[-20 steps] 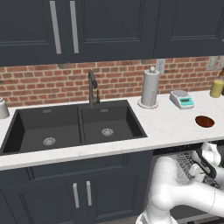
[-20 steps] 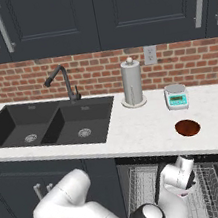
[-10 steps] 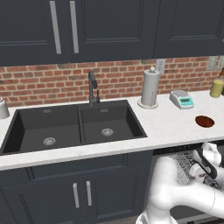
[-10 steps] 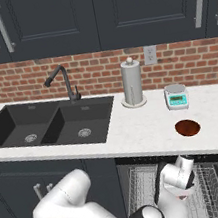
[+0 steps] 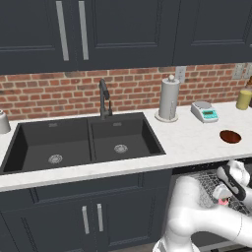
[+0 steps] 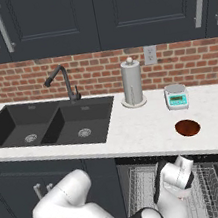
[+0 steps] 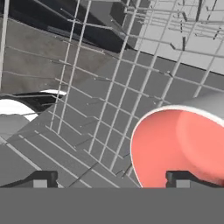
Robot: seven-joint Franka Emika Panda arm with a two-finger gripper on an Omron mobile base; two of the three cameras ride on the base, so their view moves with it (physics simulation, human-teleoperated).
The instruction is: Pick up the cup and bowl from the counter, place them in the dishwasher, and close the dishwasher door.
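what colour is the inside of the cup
Pinkish-red inside the cup, with a pale grey rim; clearest in the hand view.

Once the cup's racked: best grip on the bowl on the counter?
Take the bowl by its thin rim, coming straight down from above. It sits upright and shallow on the counter, so its sides offer little to pinch; one finger inside, one outside. The near edge looks easiest, clear of the scale behind.

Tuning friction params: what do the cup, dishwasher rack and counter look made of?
Cup: smooth matte pale grey, pinkish-red inside, evenly shaded, plastic or glazed ceramic; can't tell which.
Dishwasher rack: thin silver-grey wire grid, looks like metal.
Counter: white, faintly veined, polished stone look.
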